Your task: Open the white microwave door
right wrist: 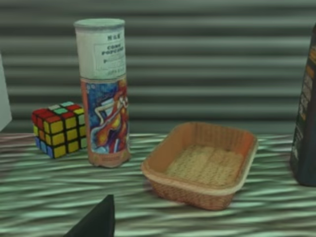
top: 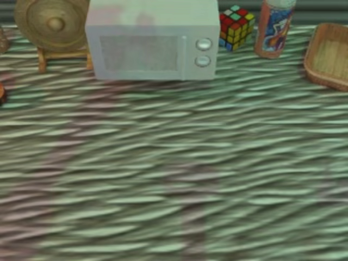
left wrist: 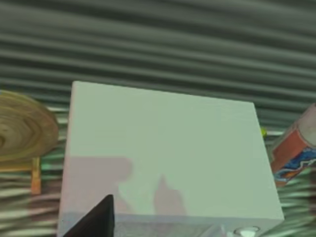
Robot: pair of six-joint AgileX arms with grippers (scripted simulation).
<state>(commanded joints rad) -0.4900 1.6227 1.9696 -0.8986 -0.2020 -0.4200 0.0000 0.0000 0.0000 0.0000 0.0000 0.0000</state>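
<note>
The left wrist view looks down on the flat off-white top of the white microwave (left wrist: 163,153), which fills most of the picture and carries soft shadows near its front edge, with a sliver of one round knob (left wrist: 245,230) just showing over that edge. A dark tip of the left gripper (left wrist: 94,219) juts in over the microwave's front. Beside one side of the microwave stands a round wooden disc on a wooden stand (left wrist: 22,131), beside the other a printed orange and blue canister (left wrist: 296,150), all on the wavy-patterned table (left wrist: 19,207) before a ribbed grey wall (left wrist: 158,44).
</note>
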